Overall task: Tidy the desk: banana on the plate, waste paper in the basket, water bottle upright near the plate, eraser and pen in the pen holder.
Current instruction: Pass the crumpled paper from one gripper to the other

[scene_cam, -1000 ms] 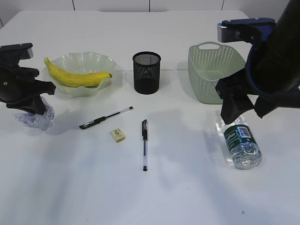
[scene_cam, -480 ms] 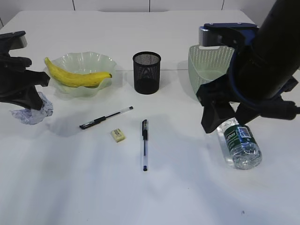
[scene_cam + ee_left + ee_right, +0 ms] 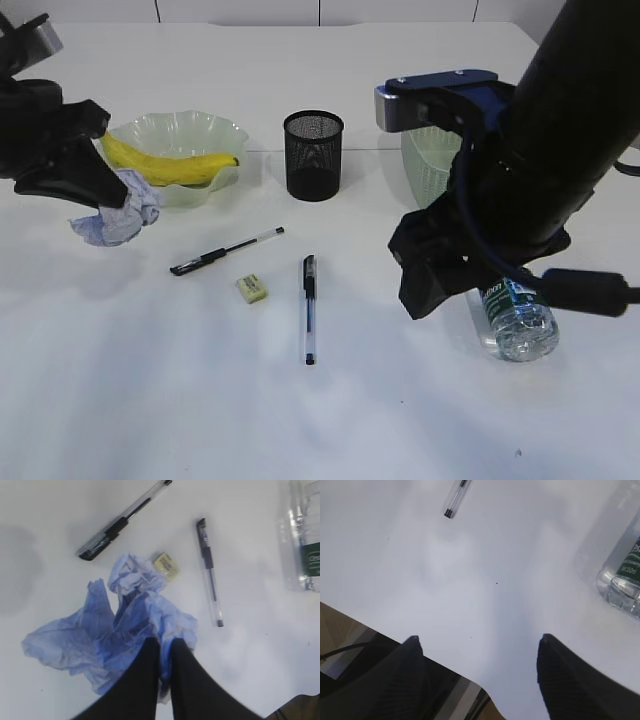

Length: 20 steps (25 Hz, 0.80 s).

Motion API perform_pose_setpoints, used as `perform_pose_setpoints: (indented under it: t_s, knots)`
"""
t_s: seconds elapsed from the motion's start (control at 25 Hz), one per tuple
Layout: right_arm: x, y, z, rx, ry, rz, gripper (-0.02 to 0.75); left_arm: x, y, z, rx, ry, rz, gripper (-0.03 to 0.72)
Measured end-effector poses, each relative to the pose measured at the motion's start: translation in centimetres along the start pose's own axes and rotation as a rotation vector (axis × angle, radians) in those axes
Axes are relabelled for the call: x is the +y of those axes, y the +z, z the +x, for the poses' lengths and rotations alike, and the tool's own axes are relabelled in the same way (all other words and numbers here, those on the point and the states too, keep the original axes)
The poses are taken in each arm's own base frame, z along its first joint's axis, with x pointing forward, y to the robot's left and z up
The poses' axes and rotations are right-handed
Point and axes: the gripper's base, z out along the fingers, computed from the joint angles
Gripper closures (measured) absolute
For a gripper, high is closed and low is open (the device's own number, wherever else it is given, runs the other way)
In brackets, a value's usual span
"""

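Both arms are mostly matte black. The right arm (image 3: 555,160), large in the exterior view, carries a blue-topped rectangular wrist block with a silver-grey end face (image 3: 432,100). A thin black cable (image 3: 590,290) loops along its lower link. The right gripper (image 3: 479,655) ends in 2 black fingers with a fine woven, carbon-like texture and rounded tips. The left arm (image 3: 45,140) is angular, black, with a pale grey block at its top. The left gripper (image 3: 164,652) shows 2 smooth, narrow, tapering black fingers.

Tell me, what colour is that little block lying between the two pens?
The eraser is pale cream-yellow, seen best in the exterior view.
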Motion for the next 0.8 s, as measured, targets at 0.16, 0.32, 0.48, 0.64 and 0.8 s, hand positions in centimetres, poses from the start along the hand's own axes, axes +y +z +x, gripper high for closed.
perform_pose_setpoints:
  t_s: [0.16,0.32,0.48,0.64,0.8]
  knots:
    - [-0.1,0.2,1.4,-0.005,-0.047,-0.009,0.214,-1.1,-0.7,0.0,-0.028,0.014,0.054,0.670]
    - [-0.3,-0.4,3.8,-0.074,-0.072,-0.015,0.214,-3.8,0.1,0.8,0.005,0.093,0.087,0.670]
    - [-0.3,-1.6,5.0,-0.192,-0.089,-0.016,0.214,-7.4,1.4,2.0,0.022,0.194,0.130,0.670]
    - [0.0,-2.2,4.7,-0.279,-0.071,-0.052,0.214,-9.7,2.1,3.0,0.035,0.256,0.159,0.670]
    - [0.6,-2.4,4.0,-0.355,-0.015,-0.128,0.215,-10.2,1.9,3.2,0.027,0.279,0.159,0.670]
